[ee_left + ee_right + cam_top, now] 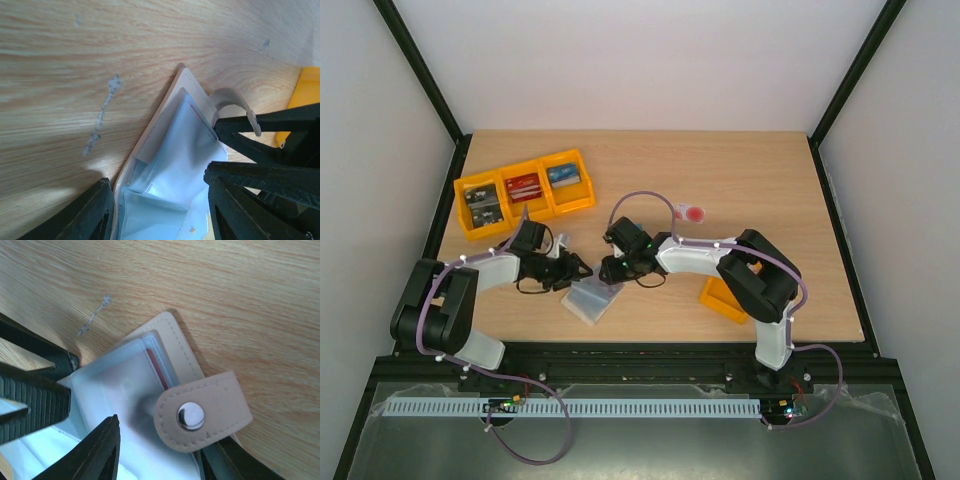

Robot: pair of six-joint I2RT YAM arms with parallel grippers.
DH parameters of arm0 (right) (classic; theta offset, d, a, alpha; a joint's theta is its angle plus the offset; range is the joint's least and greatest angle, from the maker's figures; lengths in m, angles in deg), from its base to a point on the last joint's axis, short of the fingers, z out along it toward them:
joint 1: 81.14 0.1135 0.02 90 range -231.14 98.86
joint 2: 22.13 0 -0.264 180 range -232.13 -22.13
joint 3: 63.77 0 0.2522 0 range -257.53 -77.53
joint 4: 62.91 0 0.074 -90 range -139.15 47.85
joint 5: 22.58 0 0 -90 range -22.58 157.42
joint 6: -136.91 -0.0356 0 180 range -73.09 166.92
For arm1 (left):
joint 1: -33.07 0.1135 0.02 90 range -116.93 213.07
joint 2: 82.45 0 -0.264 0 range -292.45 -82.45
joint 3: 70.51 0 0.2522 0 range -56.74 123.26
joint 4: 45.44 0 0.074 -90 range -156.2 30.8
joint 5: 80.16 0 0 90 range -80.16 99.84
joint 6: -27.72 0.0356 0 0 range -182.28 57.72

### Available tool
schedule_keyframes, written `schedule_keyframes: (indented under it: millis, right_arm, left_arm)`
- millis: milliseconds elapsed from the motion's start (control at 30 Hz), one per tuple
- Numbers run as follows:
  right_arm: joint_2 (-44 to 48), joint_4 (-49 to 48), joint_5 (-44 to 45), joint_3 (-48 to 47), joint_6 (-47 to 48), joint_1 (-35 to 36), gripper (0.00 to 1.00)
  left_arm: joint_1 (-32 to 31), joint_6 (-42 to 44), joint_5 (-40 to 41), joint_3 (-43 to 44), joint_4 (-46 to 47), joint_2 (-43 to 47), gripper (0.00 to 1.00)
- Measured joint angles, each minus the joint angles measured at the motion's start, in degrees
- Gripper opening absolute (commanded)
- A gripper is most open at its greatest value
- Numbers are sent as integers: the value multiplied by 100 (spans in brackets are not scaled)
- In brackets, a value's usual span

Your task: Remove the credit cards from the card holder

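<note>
On table [770, 180]: card holder [592, 299] open, bin labels [524, 186] unreadable.

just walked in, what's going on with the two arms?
Both arms are at the card holder, which lies open on the table near the front edge. The left gripper looks part open and the right gripper part shut, reaching over its clear sleeves from opposite sides, with the right one at the snap tab. A dark red card shows edge-on in a sleeve, not yet out. A white card with a red circle lies on the table farther back.
</note>
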Motion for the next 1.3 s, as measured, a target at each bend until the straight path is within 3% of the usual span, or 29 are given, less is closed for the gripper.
schedule_keyframes:
  millis: [200, 400, 633, 800, 867, 1000, 1167, 1200, 1300]
  right_arm:
    - [0, 129, 2, -76, 166, -2, 41]
    - [20, 861, -2, -850, 785, -11, 43]
    - [234, 1266, 485, -933, 1189, -13, 66]
    - [-116, 1578, 815, -1215, 1434, -13, 75]
    - [-291, 1620, 761, -1259, 1517, -15, 70]
    - [-612, 1652, 584, -1261, 1600, -15, 48]
    - [-673, 1650, 658, -1322, 1550, -15, 7]
    - [-673, 1644, 656, -1322, 1556, -15, 2]
    - [-658, 1652, 734, -1322, 1495, -24, 2]
  left_arm:
    - [-50, -26, -107, -68, -2, 0, 55]
    - [-59, -9, -107, -70, 2, 7, 56]
    - [-66, 28, -70, -74, 2, 26, 56]
    - [-76, 55, -2, -76, -4, 74, 57]
    - [-79, 63, 26, -79, -4, 87, 58]
    - [-79, 68, 28, -79, -2, 90, 60]
    - [-79, 72, 28, -79, 4, 109, 66]
    - [-79, 76, 24, -79, 7, 116, 68]
    - [-76, 122, 9, -81, 17, 153, 78]
